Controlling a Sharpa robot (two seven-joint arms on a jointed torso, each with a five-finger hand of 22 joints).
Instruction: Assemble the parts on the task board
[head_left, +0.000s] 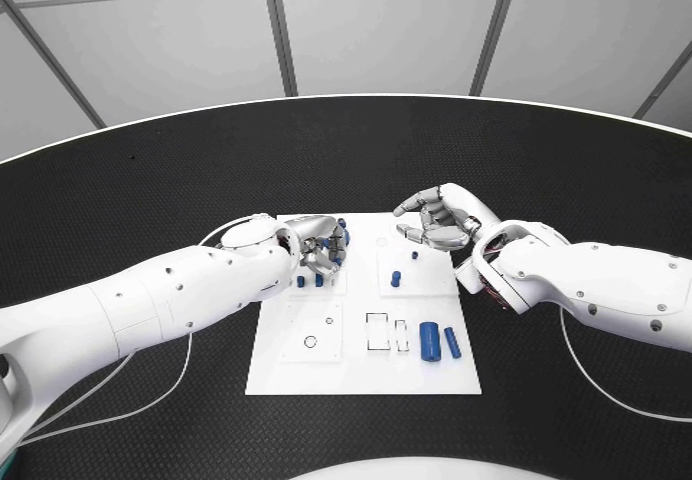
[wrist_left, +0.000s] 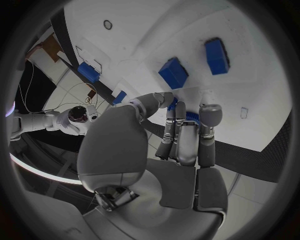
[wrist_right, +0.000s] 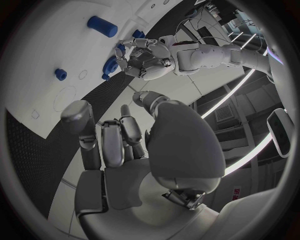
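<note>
We see the robot's two silver hands poised over the far end of the flat white rectangular task board (head_left: 361, 375), which lies in the middle of the black table (head_left: 173, 160). The left hand (head_left: 320, 245) hovers at the board's far left corner with its fingers curled down around a small blue part (head_left: 335, 252); in the left wrist view a sliver of blue shows between the fingertips (wrist_left: 177, 107), so we judge that it is pinching that piece, though the grip itself is partly hidden. Just below it in the head view, two short blue pegs (head_left: 310, 281) stand upright in the board's upper left panel, directly under the curled fingers. The right hand (head_left: 437, 218) hangs over the board's far right edge, fingers loosely bent and apart, with nothing in it.

Some of the other parts lie nearer the robot. Two small blue pegs stand in the upper right panel, and two longer blue cylinders (head_left: 440, 343) lie side by side near the board's near right corner, their long axes running from the near edge towards the far edge. A round hole and rectangular slots in the near panels stand unfilled.

We judge that the coming move turns on the left hand: its held piece sits almost straight above the peg panel, so a short descent should seat it. The cylinders lie closer to the right arm, between its hand and the robot's body.
</note>
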